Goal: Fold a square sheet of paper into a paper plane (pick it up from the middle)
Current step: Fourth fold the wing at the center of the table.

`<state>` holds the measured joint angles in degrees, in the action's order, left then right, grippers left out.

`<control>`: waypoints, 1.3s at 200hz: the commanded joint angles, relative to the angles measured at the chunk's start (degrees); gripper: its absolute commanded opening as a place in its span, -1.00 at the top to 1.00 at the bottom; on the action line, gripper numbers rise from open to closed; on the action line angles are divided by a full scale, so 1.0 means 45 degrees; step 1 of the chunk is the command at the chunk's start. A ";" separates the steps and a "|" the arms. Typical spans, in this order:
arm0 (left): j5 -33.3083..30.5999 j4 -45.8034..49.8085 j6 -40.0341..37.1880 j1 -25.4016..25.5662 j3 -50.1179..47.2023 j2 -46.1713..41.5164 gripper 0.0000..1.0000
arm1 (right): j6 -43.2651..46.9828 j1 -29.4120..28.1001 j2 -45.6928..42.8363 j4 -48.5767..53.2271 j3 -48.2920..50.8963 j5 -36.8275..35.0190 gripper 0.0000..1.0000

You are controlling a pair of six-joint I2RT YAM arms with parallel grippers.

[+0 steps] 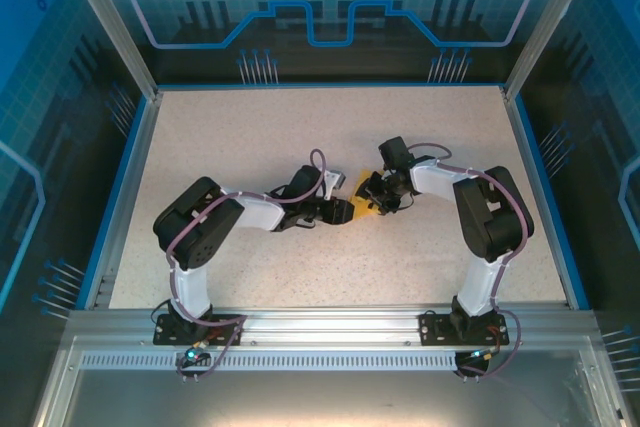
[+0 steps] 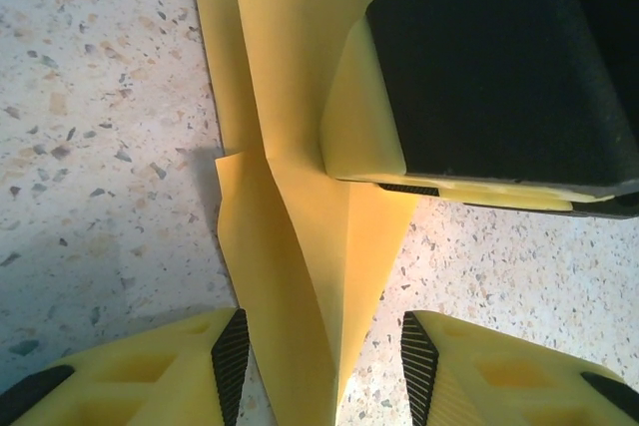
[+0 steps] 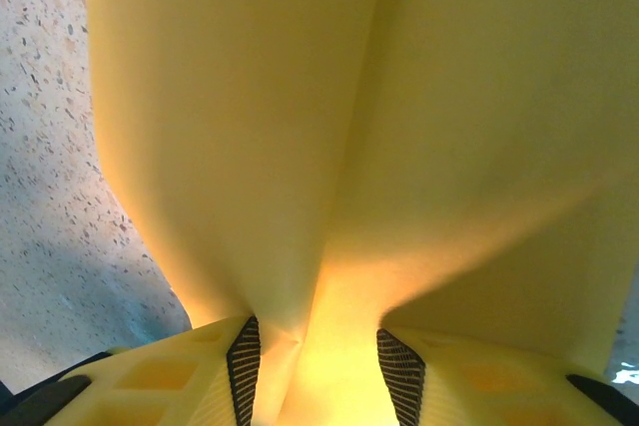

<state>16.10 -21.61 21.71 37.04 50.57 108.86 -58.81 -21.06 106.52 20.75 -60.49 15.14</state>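
Closest to the top camera is the grey metal rail (image 1: 320, 332) where both my arms are bolted down. Past it lies the table (image 1: 250, 137), flat and pale, with tiny dark and brown specks all over like sand, and a blue edge (image 1: 117, 197) around it. Blue walls (image 1: 330, 7) with light blue lines stand at the left, the back and the right. Both arms bend in and meet in the middle of the table. On the left, my left gripper (image 2: 324, 356) has fat yellow plastic fingers with black ribbed pads (image 2: 232, 361). Its jaws stand apart, one on each side of the sheet of paper (image 2: 300, 246), not squeezing it. The paper is thin, smooth and orange-yellow. It sits in the middle of the table between my two grippers, folded into long flaps with sharp creases, and it has a pointed end between my left fingers. On the right, my right gripper (image 3: 319, 356) has the same yellow fingers and black pads. Its jaws stand open around the paper, which bends up tall and wide in front of that camera.
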 commanded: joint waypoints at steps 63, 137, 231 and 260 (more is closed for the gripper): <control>-0.1564 0.1803 -0.1092 0.0139 0.0694 0.0368 0.11 | -0.0272 0.0012 0.1451 0.2137 0.1075 -0.1921 0.16; -0.2320 0.2613 -0.1463 0.0244 0.1036 0.0673 0.19 | -0.0230 0.0027 0.1448 0.2212 0.1107 -0.2033 0.17; -0.3374 0.3526 -0.1817 0.0500 0.1491 0.1004 0.28 | -0.0272 -0.0062 0.1486 0.2537 0.1030 -0.2531 0.22; -0.3543 0.3703 -0.1873 0.0520 0.1566 0.1044 0.33 | -0.0233 -0.0143 0.1689 0.2693 0.0870 -0.2731 0.23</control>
<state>5.04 -9.04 14.98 39.51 56.99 110.04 -59.18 -21.12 106.91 21.71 -60.66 13.93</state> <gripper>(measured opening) 0.345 0.387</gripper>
